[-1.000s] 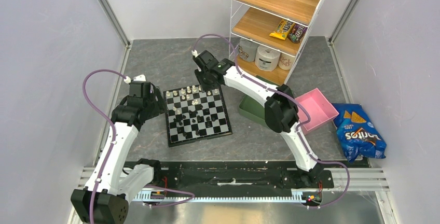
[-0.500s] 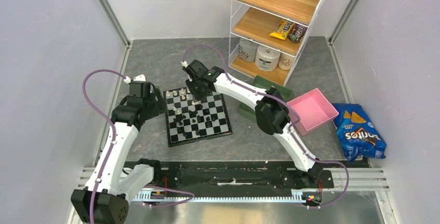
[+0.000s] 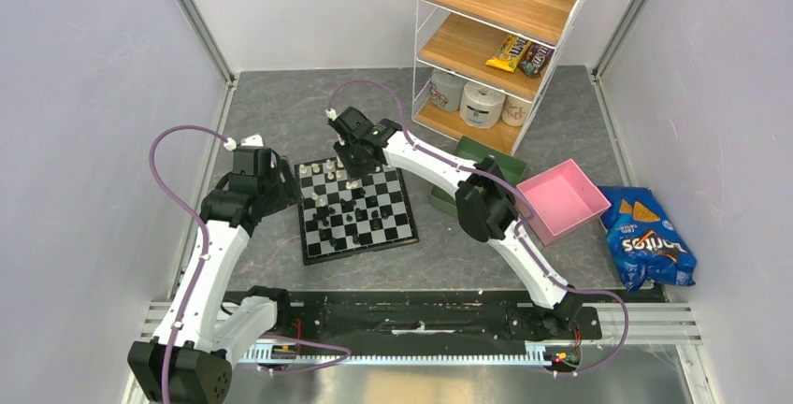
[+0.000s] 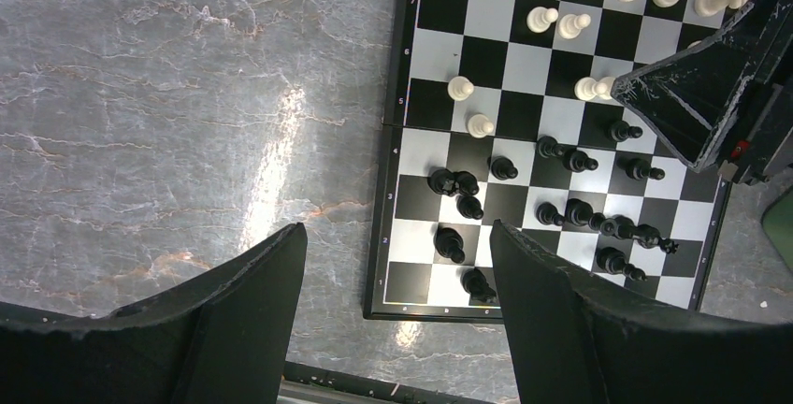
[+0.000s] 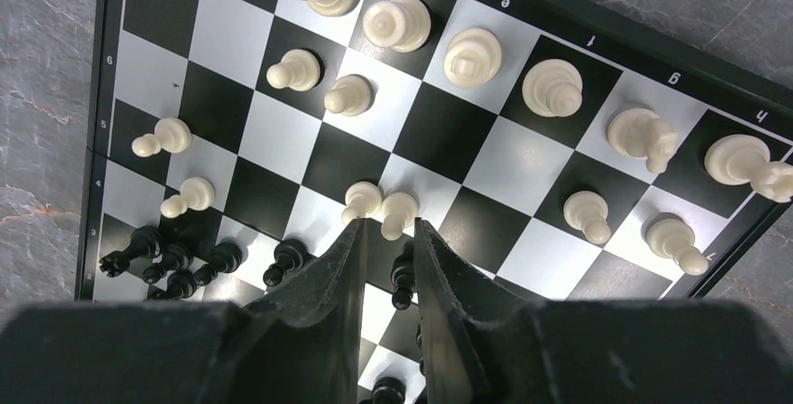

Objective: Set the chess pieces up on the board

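The chequered board [image 3: 323,247] lies left of centre, with cream-white pieces [image 3: 332,168] along its far rows and black pieces [image 3: 360,217] clustered in its near half. My right gripper [image 3: 351,163] reaches over the board's far side. In the right wrist view its jaws [image 5: 389,224] stand nearly together, with a white pawn [image 5: 399,208] between the tips, right beside another white pawn [image 5: 363,200]. My left gripper [image 3: 281,189] hovers by the board's left edge. In the left wrist view it [image 4: 397,315] is wide open and empty over the board's near-left corner [image 4: 388,306].
A wire shelf rack [image 3: 496,39] with snacks and paper rolls stands at the back right. A green tray [image 3: 486,151] and a pink tray [image 3: 566,200] lie right of the board, partly under my right arm. A blue chip bag [image 3: 650,240] lies at the far right.
My right gripper has moved slightly lower and a little toward the board's near side, and has barely moved in the last half second. The left arm has not moved.
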`<state>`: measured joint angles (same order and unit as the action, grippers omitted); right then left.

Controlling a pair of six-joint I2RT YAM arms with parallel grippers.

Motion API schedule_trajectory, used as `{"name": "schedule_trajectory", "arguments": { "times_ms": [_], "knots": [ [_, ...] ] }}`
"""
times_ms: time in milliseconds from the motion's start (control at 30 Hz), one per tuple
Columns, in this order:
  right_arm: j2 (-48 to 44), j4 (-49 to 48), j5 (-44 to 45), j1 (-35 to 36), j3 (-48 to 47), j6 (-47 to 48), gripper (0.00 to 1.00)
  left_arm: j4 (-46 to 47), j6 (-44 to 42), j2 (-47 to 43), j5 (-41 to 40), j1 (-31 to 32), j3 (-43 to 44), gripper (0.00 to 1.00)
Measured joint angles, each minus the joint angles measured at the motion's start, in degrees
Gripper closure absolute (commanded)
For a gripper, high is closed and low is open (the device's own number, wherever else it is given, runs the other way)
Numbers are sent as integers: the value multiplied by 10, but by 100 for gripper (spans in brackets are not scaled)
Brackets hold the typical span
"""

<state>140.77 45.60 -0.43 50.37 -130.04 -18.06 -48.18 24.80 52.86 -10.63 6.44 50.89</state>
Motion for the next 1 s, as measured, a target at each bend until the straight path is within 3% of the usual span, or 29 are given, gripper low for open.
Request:
{"name": "schedule_trajectory", "arguments": {
  "times_ms": [400, 700, 1000],
  "knots": [
    [10, 8, 0, 0, -7, -1, 69, 0, 0, 0, 3, 0, -1, 21],
    [10, 8, 2, 0, -7, -2, 81, 0, 0, 0, 3, 0, -1, 21],
    [14, 8, 31, 0, -13, -2, 84, 0, 0, 0, 3, 0, -1, 21]
  ]
}}
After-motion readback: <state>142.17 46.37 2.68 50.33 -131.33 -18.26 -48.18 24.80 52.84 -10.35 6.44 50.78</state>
